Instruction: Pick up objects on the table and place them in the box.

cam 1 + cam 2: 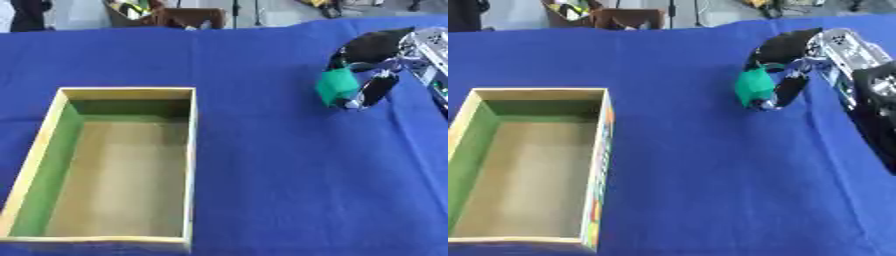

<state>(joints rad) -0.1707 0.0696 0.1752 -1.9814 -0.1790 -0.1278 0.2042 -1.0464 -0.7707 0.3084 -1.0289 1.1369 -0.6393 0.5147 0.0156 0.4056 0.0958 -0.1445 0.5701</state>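
My right hand (372, 60) comes in from the upper right, black with silver joints, over the blue cloth. Its fingers and thumb are curled round a small green block (336, 85), which hangs at the hand's left side, close to the cloth. I cannot tell whether the block touches the cloth. The open wooden box (189, 150) lies at the lower left, well to the left of the hand, with a green inner left wall and a bare tan floor. Nothing lies inside it. My left hand shows in neither view.
The table is covered by a blue cloth (289, 175). My right forearm (868, 90) runs down the right edge in the right eye view. Beyond the far table edge stand dark furniture and clutter (175, 17) on a pale floor.
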